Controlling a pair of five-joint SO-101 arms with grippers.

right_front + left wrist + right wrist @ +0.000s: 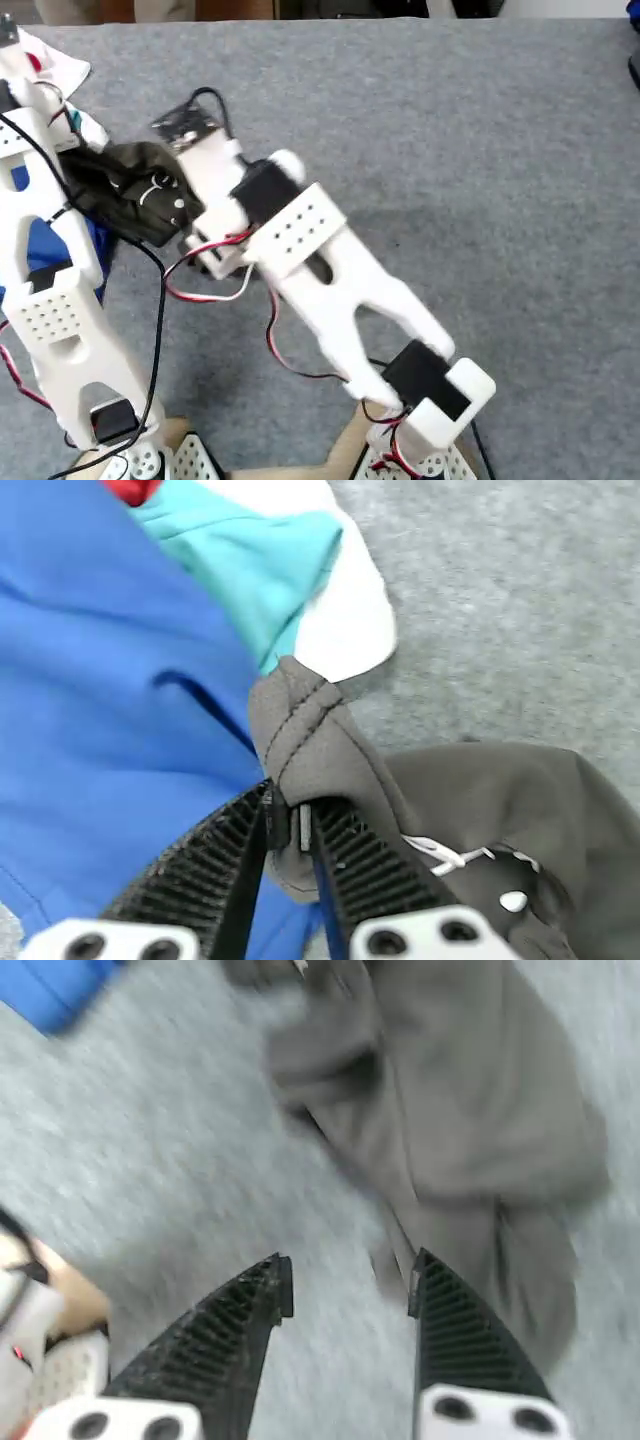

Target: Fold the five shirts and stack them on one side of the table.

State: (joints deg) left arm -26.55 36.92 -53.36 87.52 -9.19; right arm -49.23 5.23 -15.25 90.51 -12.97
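A dark grey shirt [135,185] lies bunched at the table's left side, on top of a blue shirt [98,245]. My left gripper [292,825] is shut on a hem fold of the dark grey shirt [310,730], over the blue shirt [100,680]. A white shirt with teal and red [300,550] lies beyond it. My right gripper [345,1275] is moving, part open, well above the grey table, next to the loose edge of the dark grey shirt [450,1110], with nothing between its fingers. The right arm [300,240] reaches in from the front middle.
The white, teal and red shirt [45,65] lies at the far left corner. The grey cloth-covered table [480,150] stretches bare to the right and back. Red and black cables [215,280] hang between the two arms near the front.
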